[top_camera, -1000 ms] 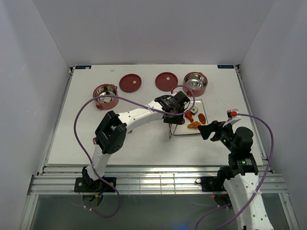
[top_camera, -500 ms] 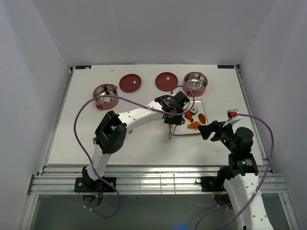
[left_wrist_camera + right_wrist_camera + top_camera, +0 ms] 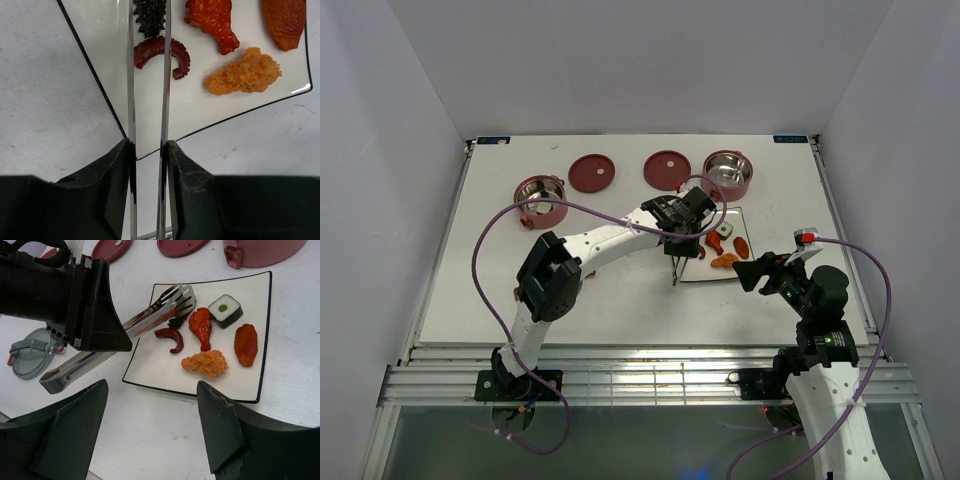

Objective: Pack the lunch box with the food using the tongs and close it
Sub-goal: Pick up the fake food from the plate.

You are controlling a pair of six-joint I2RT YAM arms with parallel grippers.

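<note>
Left wrist view: white square black-rimmed plate [image 3: 200,120] lies ahead of the left gripper [image 3: 148,150], which is clamped on the long slim silver metal tongs [image 3: 131,100]; a dark spiky stick [image 3: 150,17] shows between their arms. The right gripper [image 3: 150,390] stands wide apart.

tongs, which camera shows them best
Right wrist: the tongs show end to end, joined end to scalloped tips over the plate. Left wrist shows only two thin arms between its fingers; top view only the end poking out below the left gripper.
</note>
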